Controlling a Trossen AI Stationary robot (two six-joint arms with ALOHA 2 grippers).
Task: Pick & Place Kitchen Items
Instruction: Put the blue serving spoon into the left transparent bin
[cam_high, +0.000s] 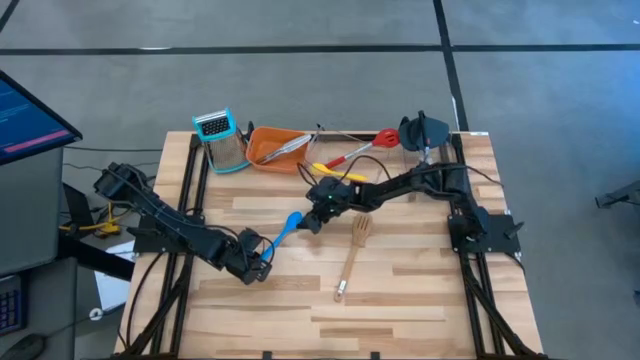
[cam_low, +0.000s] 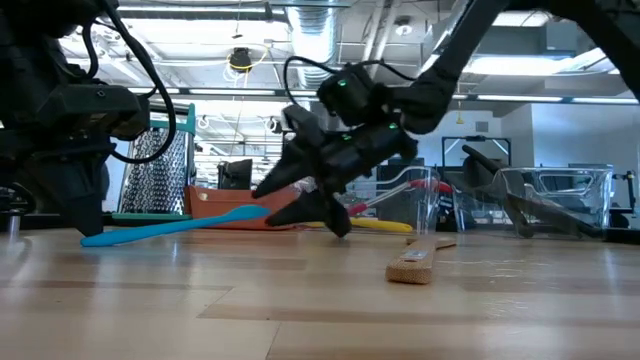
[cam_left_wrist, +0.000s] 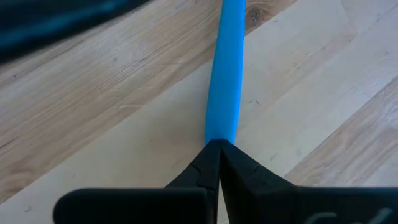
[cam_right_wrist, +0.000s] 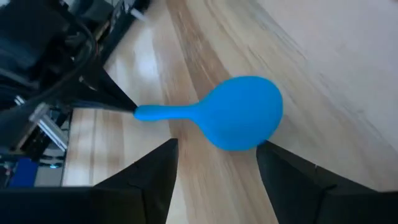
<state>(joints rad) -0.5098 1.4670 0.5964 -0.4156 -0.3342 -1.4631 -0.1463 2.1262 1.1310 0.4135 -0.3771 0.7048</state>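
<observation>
We're seeing the blue spoon (cam_high: 283, 232) held mid-frame, bowl end raised off the tabletop (cam_high: 400, 300), in the high view, long axis running lower left to upper right. Left tool (cam_high: 262, 262) is clenching the handle end; right tool (cam_high: 312, 222), fingers spread, is sitting at the bowl end w/ the bowl just ahead of its gap. The left arm is nearer in the low view. Right wrist view is showing that gap; left wrist view is showing the pinch.

No text, label, brand, number or sign can be read anywhere in these views.
</observation>
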